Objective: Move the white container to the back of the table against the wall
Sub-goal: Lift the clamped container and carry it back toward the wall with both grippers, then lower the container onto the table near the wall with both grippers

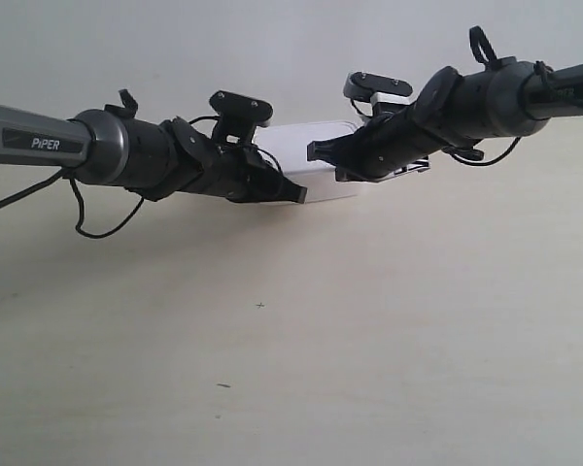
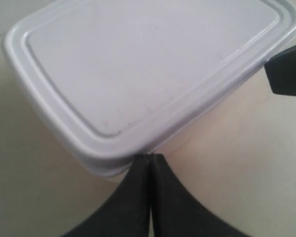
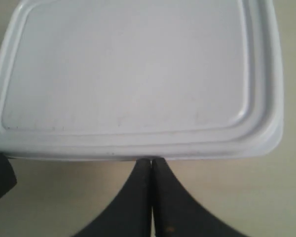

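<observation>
Counter point(image 1: 291, 369), pale and wood-grained, fills the foreground, with a tiny dark speck point(image 1: 260, 305) at about 6 o'clock from the box. Beyond it, the arm at the exterior view's left point(image 1: 126, 150) reaches in from 9 o'clock and the arm at the exterior view's right point(image 1: 486, 97) from 3 o'clock.

The left tool point(image 2: 149, 159) is fully closed, fingers pressed flat together and gripping nothing. Its tips touch the white container point(image 1: 293, 138) just under the rim of the lid point(image 3: 128, 64), near a rounded corner. The right tool point(image 3: 151, 161) is likewise closed on nothing, its tips against the box about midway along one side.

The container sits flat between them at 12 o'clock, far back on the counter. It looks like thin, stiff plastic, probably light and slick, so it may skid or swivel if pushed off-centre. Pressing low on the side wall at two spread points, not on the overhanging lid, seems the safer contact.

The counter looks smooth and level, which should let the box slide easily. Farthest back rises the plain pale wall point(image 1: 175, 49); whether the box already touches it I cannot tell.
</observation>
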